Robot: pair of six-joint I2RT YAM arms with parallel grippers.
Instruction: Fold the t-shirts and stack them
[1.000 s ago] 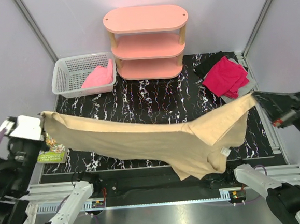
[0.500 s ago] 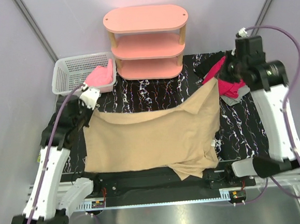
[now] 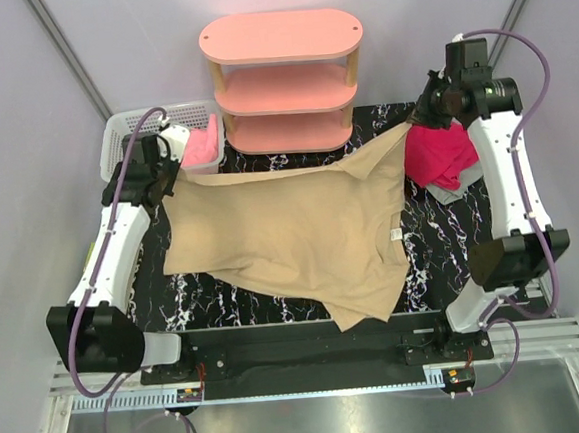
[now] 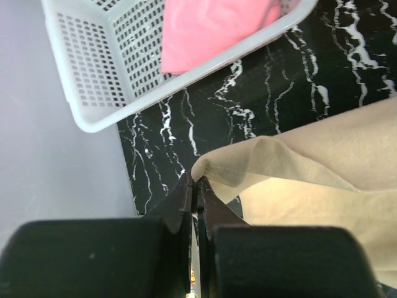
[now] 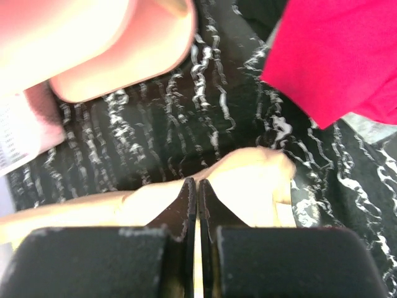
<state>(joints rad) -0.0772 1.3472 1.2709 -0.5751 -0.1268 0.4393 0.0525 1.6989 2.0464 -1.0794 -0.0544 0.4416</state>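
Observation:
The large tan t-shirt (image 3: 291, 236) lies spread over the middle of the black marbled table, its far edge lifted and stretched between the two grippers. My left gripper (image 3: 178, 175) is shut on its far left corner (image 4: 260, 161), close to the basket. My right gripper (image 3: 410, 124) is shut on its far right corner (image 5: 254, 180), to the right of the shelf. A magenta-red t-shirt (image 3: 443, 152) lies at the right on a grey one (image 3: 448, 192). The light pink t-shirt (image 3: 202, 148) sits in the basket.
A white mesh basket (image 3: 123, 139) stands at the far left, just beyond my left gripper (image 4: 196, 181). A pink three-tier shelf (image 3: 284, 76) stands at the far middle. The tan shirt's near flap (image 3: 362, 306) reaches the table's front edge.
Both arms have swung from the near sides to the far end of the table, carrying the tan t-shirt with them. It now lies across the table instead of hanging in the air.

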